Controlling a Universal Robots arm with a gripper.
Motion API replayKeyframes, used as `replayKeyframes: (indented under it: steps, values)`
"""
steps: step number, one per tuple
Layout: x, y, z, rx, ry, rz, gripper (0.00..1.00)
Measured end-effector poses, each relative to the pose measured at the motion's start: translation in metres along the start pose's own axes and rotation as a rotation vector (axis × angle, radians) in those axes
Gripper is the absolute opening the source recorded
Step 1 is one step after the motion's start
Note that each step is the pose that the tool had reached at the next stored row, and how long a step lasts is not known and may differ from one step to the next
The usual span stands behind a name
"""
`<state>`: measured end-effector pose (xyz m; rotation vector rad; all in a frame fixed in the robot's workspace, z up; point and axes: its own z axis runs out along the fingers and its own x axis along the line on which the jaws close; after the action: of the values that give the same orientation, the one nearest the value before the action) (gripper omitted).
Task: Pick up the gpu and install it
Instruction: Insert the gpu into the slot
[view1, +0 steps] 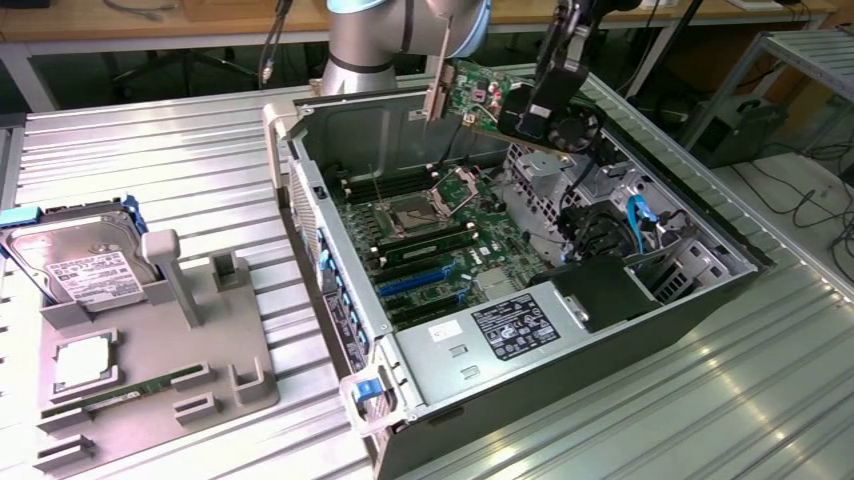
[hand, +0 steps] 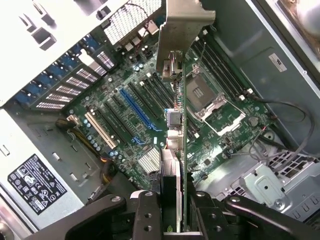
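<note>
The gpu (view1: 478, 100) hangs in the air above the back of the open computer case (view1: 334, 130), its green circuit-board side and silver bracket facing the exterior view. My gripper (view1: 534, 112) is shut on it at the end away from the bracket. In the wrist view the gpu (hand: 179, 150) shows edge-on between my two black fingers (hand: 148, 215), with its metal bracket (hand: 184, 30) at the far end. Below it lies the green motherboard (hand: 125, 115) with a long blue slot (hand: 137, 110) and several black slots beside it. The card is clear of the board.
The power supply (view1: 514, 328) with its label fills the case's near end, and blue cables (view1: 638, 215) run at the exterior view's right. On the ribbed table a grey fixture (view1: 160, 370) holds a hard drive (view1: 80, 265), a processor (view1: 83, 365) and a memory stick (view1: 120, 395).
</note>
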<state>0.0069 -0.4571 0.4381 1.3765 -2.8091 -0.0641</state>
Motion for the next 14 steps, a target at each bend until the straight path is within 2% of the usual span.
replayKeyframes:
  steps: [14]
  values:
    - [0.0,0.0,0.0,-0.0012,0.0078,-0.185,0.28]
